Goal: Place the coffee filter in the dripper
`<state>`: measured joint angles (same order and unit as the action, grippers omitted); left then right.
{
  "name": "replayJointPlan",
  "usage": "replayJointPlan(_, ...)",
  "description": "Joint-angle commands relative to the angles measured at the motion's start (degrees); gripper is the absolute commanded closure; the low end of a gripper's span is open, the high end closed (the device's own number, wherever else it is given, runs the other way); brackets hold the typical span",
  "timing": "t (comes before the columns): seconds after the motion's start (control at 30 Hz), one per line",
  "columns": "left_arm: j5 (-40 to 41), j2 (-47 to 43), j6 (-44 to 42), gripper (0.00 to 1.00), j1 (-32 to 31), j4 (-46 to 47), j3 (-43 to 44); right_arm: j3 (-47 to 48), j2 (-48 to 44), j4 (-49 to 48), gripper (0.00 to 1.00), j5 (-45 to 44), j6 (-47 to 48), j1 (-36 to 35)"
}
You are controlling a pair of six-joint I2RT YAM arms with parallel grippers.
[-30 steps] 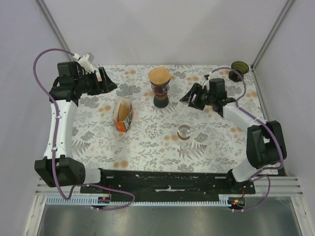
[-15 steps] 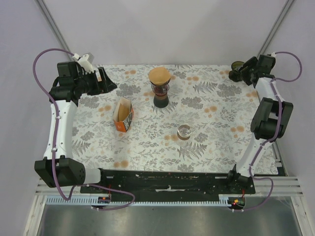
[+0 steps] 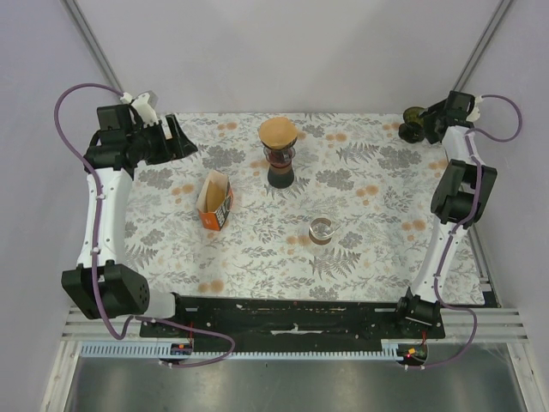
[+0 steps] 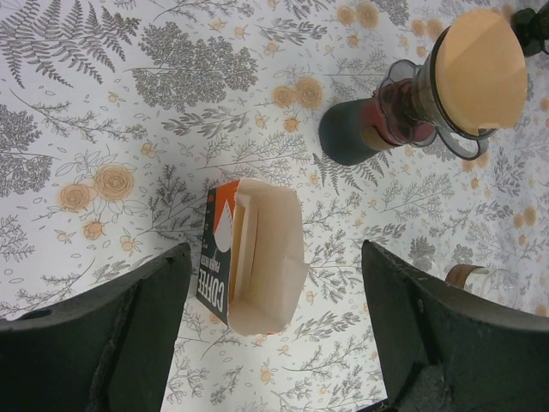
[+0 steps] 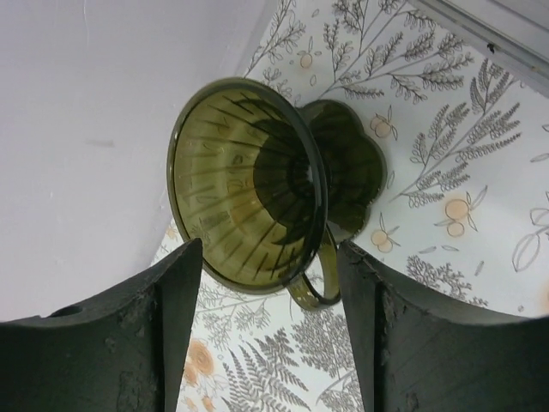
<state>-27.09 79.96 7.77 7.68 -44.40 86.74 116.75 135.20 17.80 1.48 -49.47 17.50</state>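
The only writing I can read is on the carton [image 4: 262,287]: "COFFEE" in white capitals down a black side panel, with a white peak shape above it. It is a thin card box, open-topped and pale inside, lying left of centre on the tablecloth [image 3: 369,197], which is white and printed with grey ferns and small orange flowers.

The coffee filter [image 3: 279,132] is a tan paper cone, matte and smooth. It sits in the mouth of a clear glass funnel [image 4: 418,93] with a loop handle, and that stands on a dark rounded base [image 4: 347,133] at upper centre of the overhead view. A small clear glass jar [image 3: 322,229] stands alone below and to the right of it.

The dripper [image 5: 249,184] is up in the far right corner, right against the wall. It is translucent olive-green plastic, a ribbed cone with a scalloped foot and a thin ring handle, and it stands upright with its mouth facing up.

The right gripper [image 5: 268,247] is released, its 2 dark, rough-surfaced fingers spread either side of the dripper; I cannot tell whether they touch it. The left gripper [image 4: 273,251] is also released and holds nothing, at the upper left of the overhead view, well apart from the filter.
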Motion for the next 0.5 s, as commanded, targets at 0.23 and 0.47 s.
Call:
replayJointPlan(0.23,0.7,-0.4,-2.1,0.15,1.5,-0.4,3.6,11.3,10.1,8.6,0.33,-1.7,-3.3,2.5)
replayJointPlan(0.47,0.3,-0.9,-2.1,0.15,2.2,-0.5,3.9,12.0,10.3,8.4,0.85,2.7,0.0,3.0)
